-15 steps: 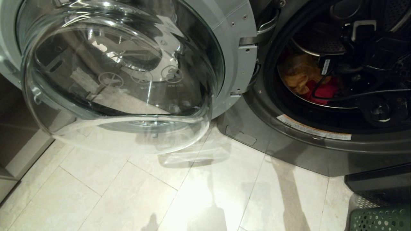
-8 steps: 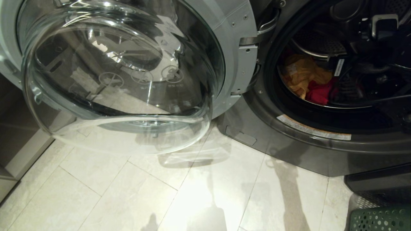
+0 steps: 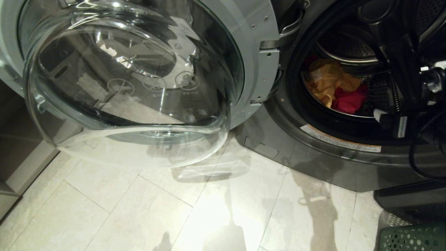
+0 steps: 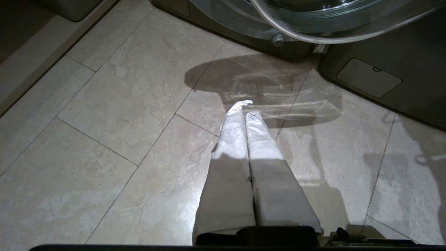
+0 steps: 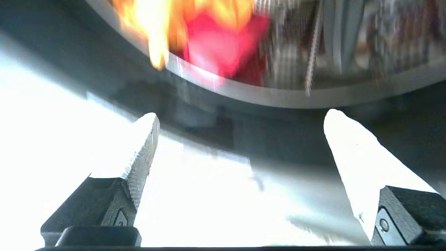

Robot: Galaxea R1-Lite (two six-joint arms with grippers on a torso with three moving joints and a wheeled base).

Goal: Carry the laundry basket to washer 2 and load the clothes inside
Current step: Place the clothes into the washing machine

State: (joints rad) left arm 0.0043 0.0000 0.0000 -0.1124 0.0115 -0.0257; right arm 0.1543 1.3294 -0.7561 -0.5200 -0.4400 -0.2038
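Between our right gripper's (image 5: 240, 118) fingers (image 5: 143, 146), spread wide with nothing in them, we see only the dark lip of washer 2 (image 3: 334, 160) below its open mouth. Beyond the fingertips, toward twelve o'clock in the right wrist view, the clothes lie in the drum: the yellow-orange garment (image 3: 327, 82) and, touching it at its four o'clock in the head view, the pink-red garment (image 3: 348, 99). No grey garment shows in any view. The right arm (image 3: 411, 87) stands at the three o'clock side of the opening, just outside the drum. We judge the next move turns on the laundry basket (image 3: 411, 238), which sits on the floor at about five o'clock in the head view, below and well apart from the right gripper; what it holds is out of sight. Our left gripper (image 4: 245, 111) hangs pinched together over the tiles, below the swung-open glass door (image 3: 129, 83), farther from the basket, so the right arm is the nearer.
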